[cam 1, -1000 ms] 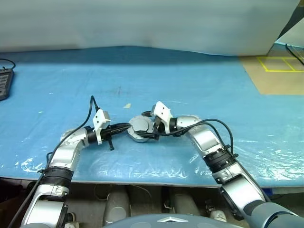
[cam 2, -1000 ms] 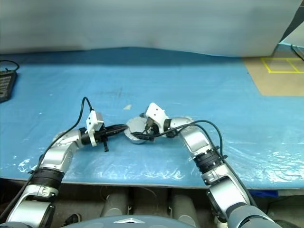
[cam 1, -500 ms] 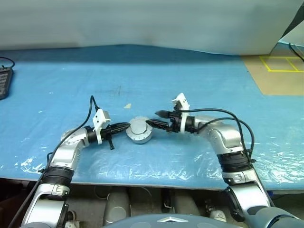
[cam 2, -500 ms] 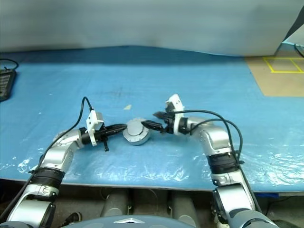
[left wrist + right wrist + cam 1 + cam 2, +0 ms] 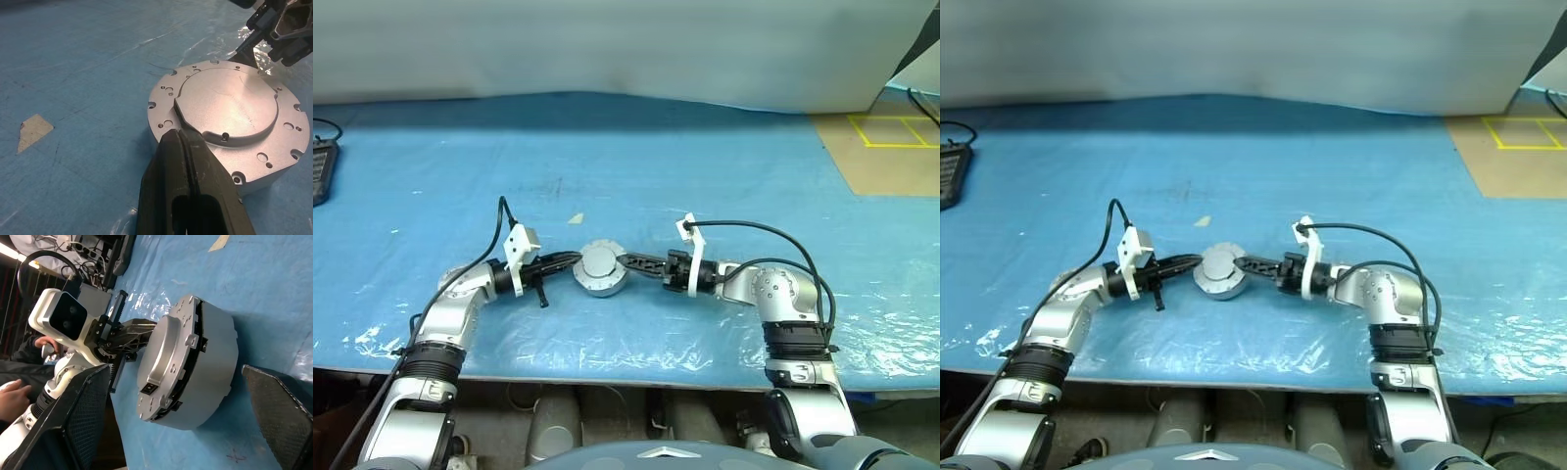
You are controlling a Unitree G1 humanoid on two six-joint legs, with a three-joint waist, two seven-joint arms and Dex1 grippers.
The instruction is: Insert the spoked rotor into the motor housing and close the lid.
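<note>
Lid (image 5: 230,105) sits on motor housing (image 5: 600,268), mid blue sheet (image 5: 705,176). Looks heavy, stiff, slick metal; best taken by the rim. Left gripper (image 5: 183,147) pinched closed, tips on lid edge. Right gripper (image 5: 628,260) spread wide, just beside housing, holding nothing.

The table (image 5: 724,147) is covered by a blue sheet (image 5: 460,166) under crinkled clear film that shines along the near edge. The housing (image 5: 600,279), a short round grey cup, stands on the sheet near the middle with the lid (image 5: 227,105) lying flat on top of it. Just behind the housing and a little to its left lies a small pale scrap of tape (image 5: 575,218). Well to the housing's left, at the table's edge, sits a dark device (image 5: 321,168) with a cable. Far to its right, behind, the sheet ends and bare brown board (image 5: 891,157) with yellow tape lines (image 5: 891,132) shows.
</note>
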